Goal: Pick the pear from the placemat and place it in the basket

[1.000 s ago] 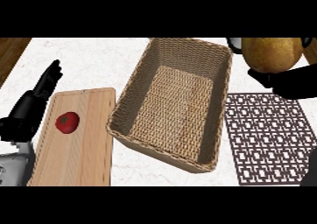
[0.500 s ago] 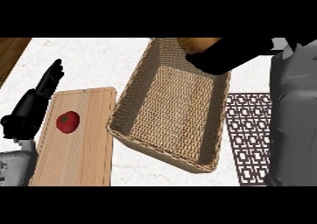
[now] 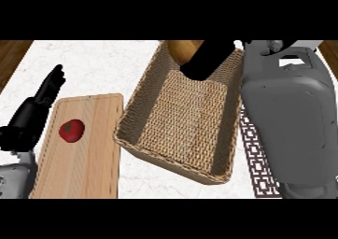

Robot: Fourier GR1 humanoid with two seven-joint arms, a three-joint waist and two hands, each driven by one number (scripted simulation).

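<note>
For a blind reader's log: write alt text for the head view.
The robot's right hand holds a yellowish pear over the far end of a woven basket, its grey forearm covering most of a patterned placemat. To the left, a tomato lies on a wooden cutting board, and the left hand rests open beside it.

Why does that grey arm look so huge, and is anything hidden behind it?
Head view: the right forearm sits close to the camera, so it looms large and covers most of the placemat; the right hand hides much of the pear over the basket.
</note>
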